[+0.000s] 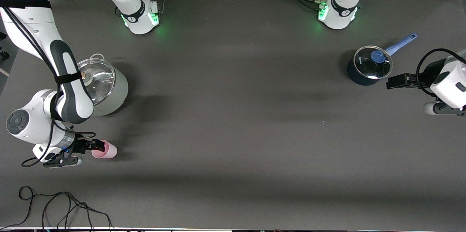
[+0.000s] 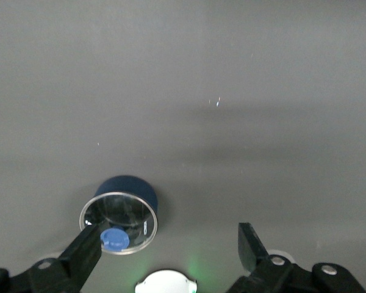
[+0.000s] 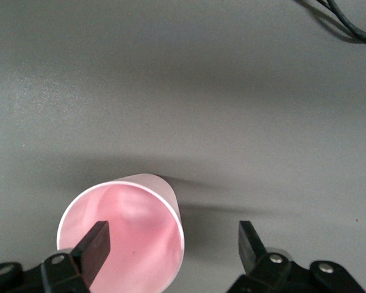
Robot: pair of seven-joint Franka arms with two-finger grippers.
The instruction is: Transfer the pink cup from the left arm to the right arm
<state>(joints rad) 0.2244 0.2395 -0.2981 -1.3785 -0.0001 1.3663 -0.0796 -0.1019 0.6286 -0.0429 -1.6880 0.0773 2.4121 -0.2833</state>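
The small pale pink plastic cup (image 1: 105, 150) stands upright on the dark grey tabletop (image 1: 233, 115), close to the table edge at the right arm's end and toward the corner nearest the front camera, its open mouth turned up toward the right gripper (image 1: 95, 145). That gripper sits low at the cup's mouth with its black fingers spread apart; in the right wrist view one finger (image 3: 96, 247) reaches inside the pink cup (image 3: 125, 241) past the rim while the other finger (image 3: 251, 244) stands outside the cup wall with clear table between them, so the cup's wall lies between the two fingers without being pinched. Farther from the front camera along the same end of the table stands a large pale grey-green cooking pot with a glass lid (image 1: 103, 86), partly covered by the right arm. A loose black cable (image 1: 65, 206) curls on the table near the camera-side corner at that end. At the left arm's end of the table, the left gripper (image 1: 389, 83) waits in the air just beside a small dark blue saucepan with a glass lid, a blue knob and a long light blue handle (image 1: 369, 65), which stands near that end's edge. In the left wrist view the left gripper's fingers (image 2: 85, 253) are spread wide with nothing between them, and the same blue saucepan (image 2: 122, 213) shows past one fingertip.
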